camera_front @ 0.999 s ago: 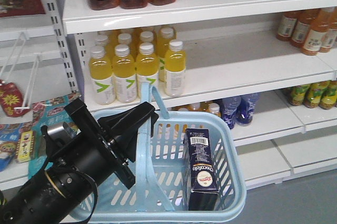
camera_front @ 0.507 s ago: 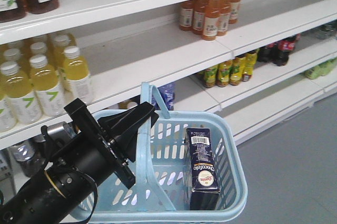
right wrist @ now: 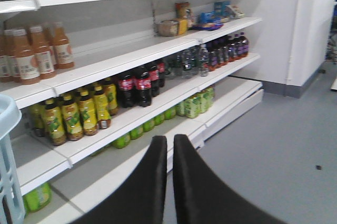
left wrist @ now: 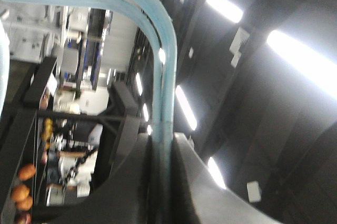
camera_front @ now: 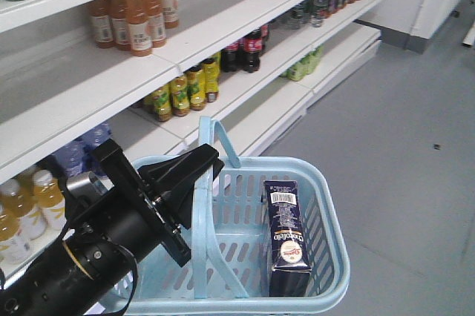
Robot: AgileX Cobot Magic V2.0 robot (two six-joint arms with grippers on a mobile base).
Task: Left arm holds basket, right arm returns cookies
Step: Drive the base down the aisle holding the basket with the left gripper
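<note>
I see my left gripper (camera_front: 199, 166) clenched on the hoop handle (left wrist: 167, 77) of the basket (camera_front: 335, 236), at the lower left of the front view. The cookies (camera_front: 288, 240) stand upright inside the basket's right half, lower centre. My right gripper (right wrist: 169, 176) is pressed closed with nothing in it, facing the drink shelves (right wrist: 131, 66).

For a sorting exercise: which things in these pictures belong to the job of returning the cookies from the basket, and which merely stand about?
Job: left gripper clamping the basket handle; cookies inside; right gripper, empty.
Standing about: shelves, orange-brown bottles, yellow-green bottles, cola bottles.
</note>
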